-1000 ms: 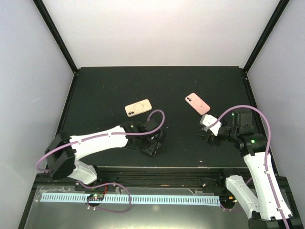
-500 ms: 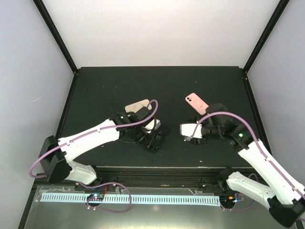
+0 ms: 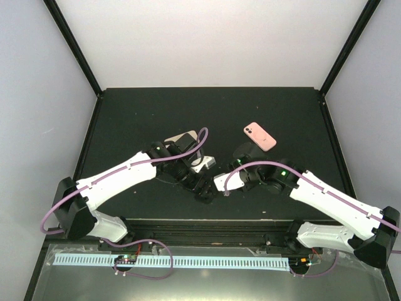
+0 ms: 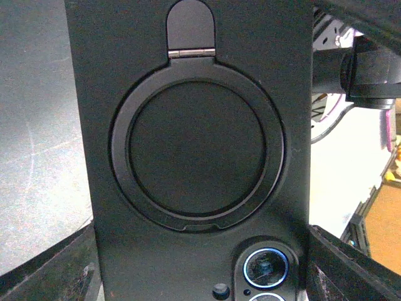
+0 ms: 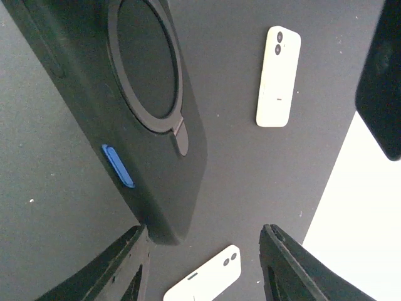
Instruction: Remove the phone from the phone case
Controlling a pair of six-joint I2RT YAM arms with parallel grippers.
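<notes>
Matte black table in a plain pale booth

Black tabletop [image 3: 138, 106] is boxed in by off-white walls [image 3: 207, 37], with black corner posts [image 3: 71, 44] angling up on both sides. Lighting's soft and even. A grey metal ledge [image 3: 250, 282] along the near edge carries a pale blue perforated strip [image 3: 219, 262].

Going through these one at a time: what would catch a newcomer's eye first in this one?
The black phone case with its ring stand fills the left wrist view, gripped by the left gripper near the middle of the table. The right gripper is open, close beside one end of the case. Behind the arms a pink phone and a cream phone lie flat.
</notes>
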